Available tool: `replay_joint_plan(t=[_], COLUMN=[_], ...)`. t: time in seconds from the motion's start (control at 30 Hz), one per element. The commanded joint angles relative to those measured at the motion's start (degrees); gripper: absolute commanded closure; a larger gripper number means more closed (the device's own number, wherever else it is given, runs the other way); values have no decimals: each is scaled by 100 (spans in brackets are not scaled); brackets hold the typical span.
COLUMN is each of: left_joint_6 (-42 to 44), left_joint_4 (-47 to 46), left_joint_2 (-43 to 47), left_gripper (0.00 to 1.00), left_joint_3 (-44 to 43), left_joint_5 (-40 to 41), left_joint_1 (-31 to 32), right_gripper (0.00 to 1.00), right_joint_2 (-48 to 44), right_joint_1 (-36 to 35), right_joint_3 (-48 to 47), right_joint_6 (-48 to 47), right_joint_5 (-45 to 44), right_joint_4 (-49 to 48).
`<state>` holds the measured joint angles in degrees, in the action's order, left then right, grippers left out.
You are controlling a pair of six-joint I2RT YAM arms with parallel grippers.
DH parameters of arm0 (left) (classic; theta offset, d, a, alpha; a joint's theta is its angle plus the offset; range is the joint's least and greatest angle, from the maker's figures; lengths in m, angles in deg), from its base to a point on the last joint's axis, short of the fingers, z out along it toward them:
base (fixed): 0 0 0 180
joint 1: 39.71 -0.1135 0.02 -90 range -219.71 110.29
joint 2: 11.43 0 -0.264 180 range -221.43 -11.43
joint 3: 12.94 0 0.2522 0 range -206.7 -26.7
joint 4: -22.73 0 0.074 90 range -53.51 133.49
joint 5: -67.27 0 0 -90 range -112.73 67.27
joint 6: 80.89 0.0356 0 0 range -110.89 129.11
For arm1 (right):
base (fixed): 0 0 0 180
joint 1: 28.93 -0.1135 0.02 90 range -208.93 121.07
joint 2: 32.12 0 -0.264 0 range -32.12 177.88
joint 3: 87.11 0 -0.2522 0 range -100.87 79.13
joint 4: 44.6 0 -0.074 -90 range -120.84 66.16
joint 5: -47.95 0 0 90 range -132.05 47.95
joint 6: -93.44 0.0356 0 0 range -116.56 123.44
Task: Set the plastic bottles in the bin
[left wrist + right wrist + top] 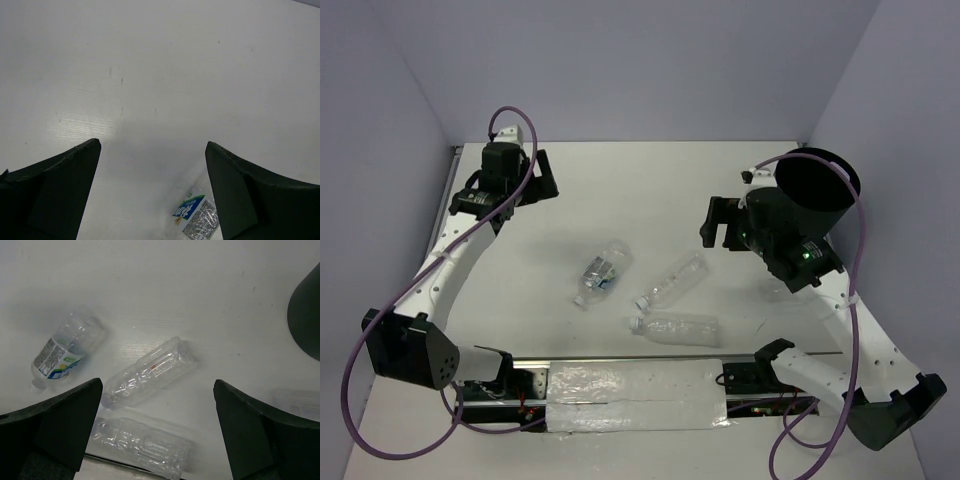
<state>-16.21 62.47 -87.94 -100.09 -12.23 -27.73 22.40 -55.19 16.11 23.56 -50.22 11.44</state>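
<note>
Four bottles: small, clear, crinkled plastic, all lying on their sides on the white tabletop (620,190) outside the bin, three near the middle between the two arms and one at the right by the right arm.
Labelled bottle: the clear bottle with the blue-and-white label (603,272) (65,350) lies furthest left of the four, apart from the others. Its label also shows at the bottom edge of the left wrist view (197,215).
Middle bottle: the unlabelled clear bottle (673,281) (150,371) lies at a slant just right of the labelled one.
Near bottle: the third clear bottle (675,328) (142,445) lies closest to the arm bases, just beside the lower end of the middle bottle. Whether they touch cannot be told.
Bin: the black cylindrical bucket with a round rim (825,212) (307,315) stands upright at the far right of the tabletop, well apart from the three bottles near the middle, with its mouth facing up.
Left claw: the black two-finger left claw (548,172) (152,144) is spread wide and holds nothing. It sits over bare tabletop at the far left.
Right claw: the black right claw (710,222) (157,383) is spread wide and empty. It sits just left of the bin, above the tabletop, with the bottles in its camera's view.
Near edge: a strip of silvery tape (640,395) runs between the arm bases.
</note>
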Motion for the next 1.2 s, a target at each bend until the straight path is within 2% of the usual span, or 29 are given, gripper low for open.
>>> replay_joint_plan(t=[0.0, 0.13, 0.37, 0.57, 0.73, 0.93, 1.17], left_joint_6=[-148, -192, -184, -149, -105, -52, -52], left_joint_4=[-5, -92, -14, 4, 136, 206, 197], left_joint_2=[189, 268, 321, 391, 356, 417, 470], left_gripper=[1, 1, 1, 1, 1, 1, 1], left_joint_3=[0, 140, 184, 210, 158, 184, 316], left_joint_5=[-66, -136, -75, -22, 4, 48, 75], left_joint_1=[-3, -4, -4, -3, -4, -4, -4], right_gripper=[0, 0, 0, 0, 0, 0, 0], right_joint_2=[-56, -56, 392, 86, -56, -3, 497], right_joint_1=[-37, -46, -46, -46, -37, -63, -63], right_joint_3=[80, 141, -122, 527, 1485, 2469, 2822], right_joint_6=[132, 229, 932, 1406, 2809, 4007, 4316], right_joint_5=[-62, -212, -1205, -468, 349, 666, 790], right_joint_4=[-229, -230, 341, -202, -993, -1880, -2558])
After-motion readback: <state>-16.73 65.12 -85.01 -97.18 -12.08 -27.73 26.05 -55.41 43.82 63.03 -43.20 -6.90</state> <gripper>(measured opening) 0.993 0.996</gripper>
